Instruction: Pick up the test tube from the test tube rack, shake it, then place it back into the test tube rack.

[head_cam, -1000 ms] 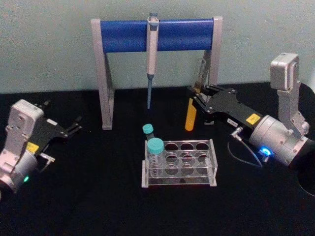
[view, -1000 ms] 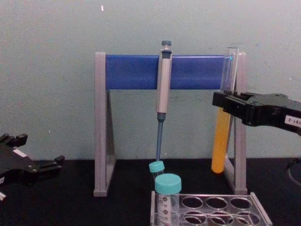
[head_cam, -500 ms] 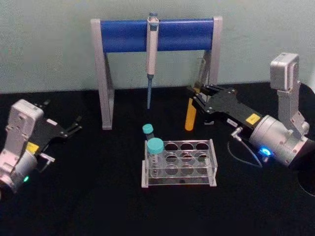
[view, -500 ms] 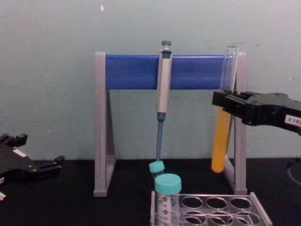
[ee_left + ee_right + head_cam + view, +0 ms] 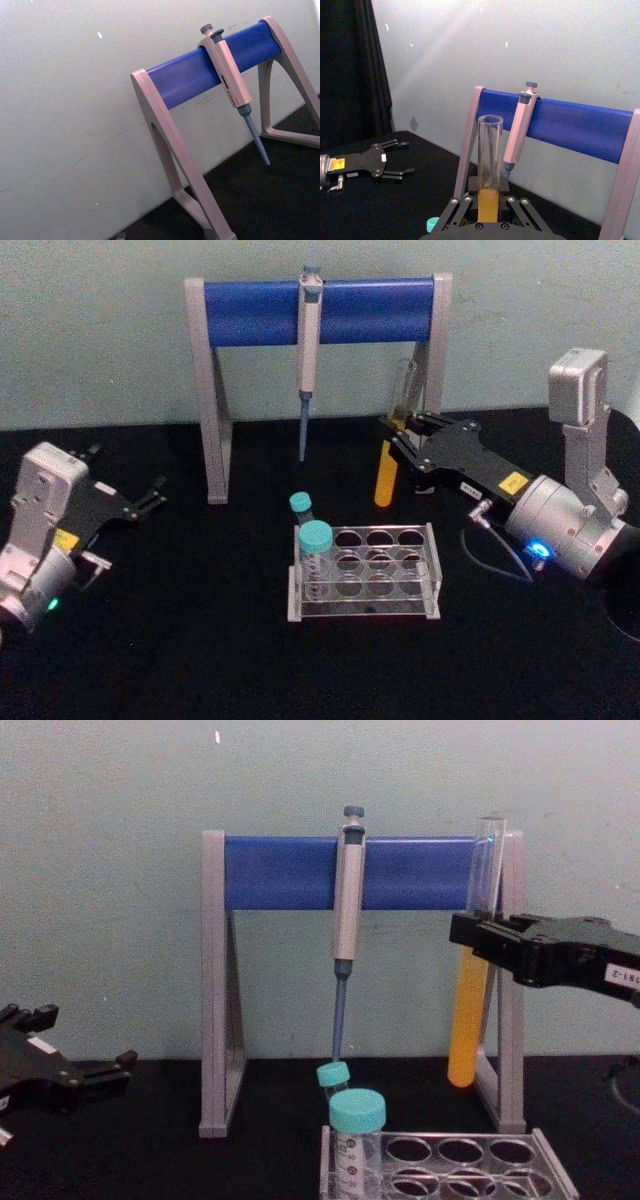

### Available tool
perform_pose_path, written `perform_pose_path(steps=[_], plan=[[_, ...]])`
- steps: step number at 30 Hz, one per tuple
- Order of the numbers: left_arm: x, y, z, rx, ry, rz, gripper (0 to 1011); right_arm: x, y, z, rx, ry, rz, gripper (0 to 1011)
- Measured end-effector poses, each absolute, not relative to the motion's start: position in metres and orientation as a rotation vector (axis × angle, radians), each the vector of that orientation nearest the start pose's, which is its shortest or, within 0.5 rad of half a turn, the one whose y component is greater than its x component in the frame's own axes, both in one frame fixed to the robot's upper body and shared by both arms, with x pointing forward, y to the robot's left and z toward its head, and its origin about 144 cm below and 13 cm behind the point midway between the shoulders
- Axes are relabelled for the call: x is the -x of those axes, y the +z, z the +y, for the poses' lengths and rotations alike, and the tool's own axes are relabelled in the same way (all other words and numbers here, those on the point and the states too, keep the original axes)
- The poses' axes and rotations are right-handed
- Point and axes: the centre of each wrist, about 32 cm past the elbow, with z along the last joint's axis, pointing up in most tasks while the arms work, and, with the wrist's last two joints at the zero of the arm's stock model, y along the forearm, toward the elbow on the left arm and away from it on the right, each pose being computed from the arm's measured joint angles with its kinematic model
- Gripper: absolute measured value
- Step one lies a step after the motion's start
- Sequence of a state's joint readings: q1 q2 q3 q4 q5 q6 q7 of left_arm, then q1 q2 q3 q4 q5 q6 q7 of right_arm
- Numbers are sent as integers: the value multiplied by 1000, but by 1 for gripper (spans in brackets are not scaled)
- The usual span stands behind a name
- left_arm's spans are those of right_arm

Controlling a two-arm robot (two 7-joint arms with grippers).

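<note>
The right gripper [image 5: 395,430] clasps the test tube [image 5: 387,478], lifted off the test tube rack [image 5: 433,580]; only re-racking seemingly remains. The left gripper [image 5: 152,496] idles splayed at the table [image 5: 200,650]'s left edge.

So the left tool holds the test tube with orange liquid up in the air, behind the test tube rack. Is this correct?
Not the left one. The right tool holds the test tube with orange liquid up in the air, behind the test tube rack; the chest view shows it. The left tool sits low at the left, open and empty.
</note>
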State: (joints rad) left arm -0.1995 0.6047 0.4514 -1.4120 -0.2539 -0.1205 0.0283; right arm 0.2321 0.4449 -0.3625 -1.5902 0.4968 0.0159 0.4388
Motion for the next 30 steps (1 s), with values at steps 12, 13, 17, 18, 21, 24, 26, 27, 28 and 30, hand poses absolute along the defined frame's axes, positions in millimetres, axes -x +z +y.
perform_pose_path(steps=[12, 13, 17, 18, 21, 24, 26, 27, 28, 30], plan=[[-489, 1140, 310, -304, 1248, -285, 1002, -495, 1203, -249, -44, -780, -41, 222], [-489, 1140, 310, -304, 1248, -285, 1001, -495, 1203, -249, -42, -778, -40, 222], [-489, 1140, 310, -304, 1248, -285, 1001, -492, 1199, -248, -30, -773, -34, 222], [-489, 1140, 310, -304, 1248, -285, 1001, -491, 1198, -248, -28, -772, -34, 223], [-489, 1140, 310, -305, 1248, -285, 1001, -490, 1194, -247, -16, -771, -30, 222], [-489, 1140, 310, -305, 1248, -285, 1001, -490, 1192, -247, -9, -772, -28, 222], [-489, 1140, 310, -304, 1248, -285, 1002, -490, 1191, -246, -6, -772, -28, 222], [-489, 1140, 310, -304, 1248, -285, 1001, -490, 1190, -246, -5, -772, -28, 222], [-489, 1140, 310, -304, 1248, -285, 1001, -490, 1189, -246, -3, -773, -28, 222], [-489, 1140, 310, -304, 1248, -285, 1001, -490, 1188, -247, -1, -774, -28, 222]])
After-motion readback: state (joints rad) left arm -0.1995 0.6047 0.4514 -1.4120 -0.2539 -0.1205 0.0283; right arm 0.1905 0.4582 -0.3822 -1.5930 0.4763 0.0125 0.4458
